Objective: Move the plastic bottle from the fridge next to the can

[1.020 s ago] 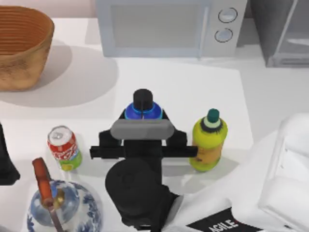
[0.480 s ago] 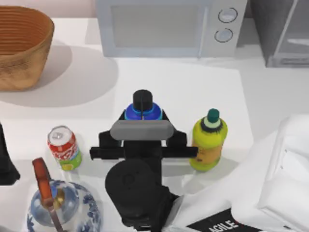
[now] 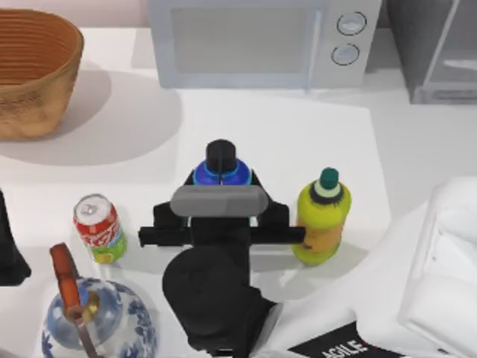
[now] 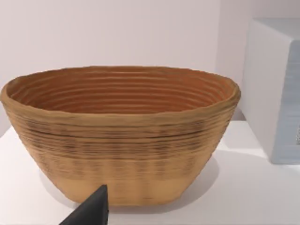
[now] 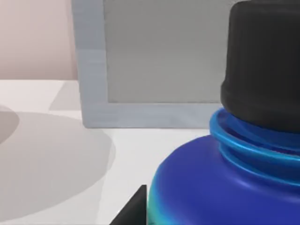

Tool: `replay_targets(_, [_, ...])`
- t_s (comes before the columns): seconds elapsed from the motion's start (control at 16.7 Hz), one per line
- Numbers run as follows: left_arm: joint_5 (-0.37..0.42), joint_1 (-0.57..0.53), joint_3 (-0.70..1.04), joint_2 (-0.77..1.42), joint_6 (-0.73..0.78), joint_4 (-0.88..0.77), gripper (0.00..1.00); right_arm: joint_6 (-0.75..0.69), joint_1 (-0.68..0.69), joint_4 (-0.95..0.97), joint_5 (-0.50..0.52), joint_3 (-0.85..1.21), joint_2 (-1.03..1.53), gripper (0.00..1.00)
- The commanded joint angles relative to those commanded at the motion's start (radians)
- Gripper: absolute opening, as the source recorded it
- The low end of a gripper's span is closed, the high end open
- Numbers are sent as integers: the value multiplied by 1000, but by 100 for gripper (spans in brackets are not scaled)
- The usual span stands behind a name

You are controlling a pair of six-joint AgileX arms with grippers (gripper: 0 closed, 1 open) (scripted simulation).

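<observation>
Bottle (image 3: 220,170) out of the fridge (image 3: 440,52), upright mid-table, grasped by right tool (image 3: 220,186); placement beside can (image 3: 98,227) remains.

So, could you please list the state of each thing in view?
plastic bottle: upright, capped, right gripper around it
can: upright, apart from the bottle
yellow-green bottle: upright, capped
fridge: door state unclear
microwave: door shut
basket: upright

table (image 3: 313,142): white | on it: basket (image 3: 33,71), microwave (image 3: 261,41), fridge (image 3: 440,52), can (image 3: 98,227), yellow-green bottle (image 3: 322,220), porcelain jug (image 3: 97,324)
</observation>
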Motion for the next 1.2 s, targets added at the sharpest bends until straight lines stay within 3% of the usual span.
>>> replay_targets(0.18, [0, 0, 0, 0, 0, 0, 100, 0, 0, 0, 0, 0, 0, 98])
replay_targets(0.24, [0, 0, 0, 0, 0, 0, 100, 0, 0, 0, 0, 0, 0, 100])
replay_targets(0.78, [0, 0, 0, 0, 0, 0, 100, 2, 2, -1, 3, -1, -2, 100])
replay_targets(1.2, [0, 0, 0, 0, 0, 0, 100, 40, 72, -21, 71, -49, -33, 100])
